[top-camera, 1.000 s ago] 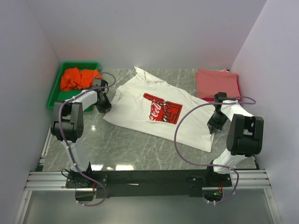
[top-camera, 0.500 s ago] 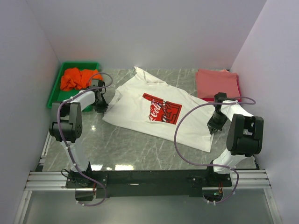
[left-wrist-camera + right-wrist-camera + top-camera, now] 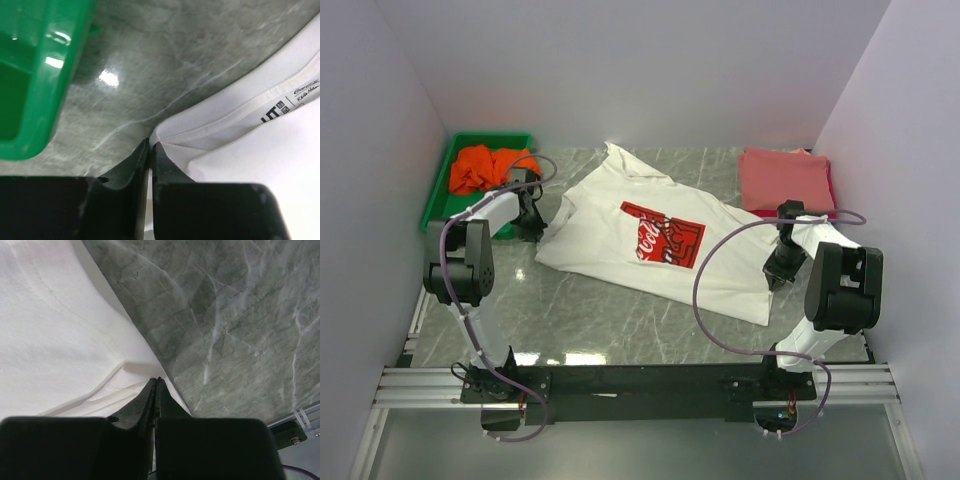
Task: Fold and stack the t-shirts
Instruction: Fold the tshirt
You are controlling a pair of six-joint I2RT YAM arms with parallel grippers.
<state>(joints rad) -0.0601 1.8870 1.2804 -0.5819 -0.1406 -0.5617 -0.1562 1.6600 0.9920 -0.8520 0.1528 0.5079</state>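
I read the right gripper (image 3: 775, 275) clamped on the right edge of the white cloth t-shirt with red square print (image 3: 650, 245). The left gripper (image 3: 534, 226) pinches its corner beside the green plastic tray (image 3: 490, 138). The shirt lies flat, its long axis diagonal, running from the tray toward the right gripper. A crumpled orange t-shirt (image 3: 485, 167) sits in the tray, and a folded salmon-pink t-shirt (image 3: 785, 178) lies far right of it.

Left claw (image 3: 149, 146): fingers were drawn nearly together, tips pinching the collar of the white t-shirt (image 3: 590, 240). Right claw (image 3: 156, 382): fingers were fully together, tips clamped on the same shirt's edge. Both claws pointed steeply downward.
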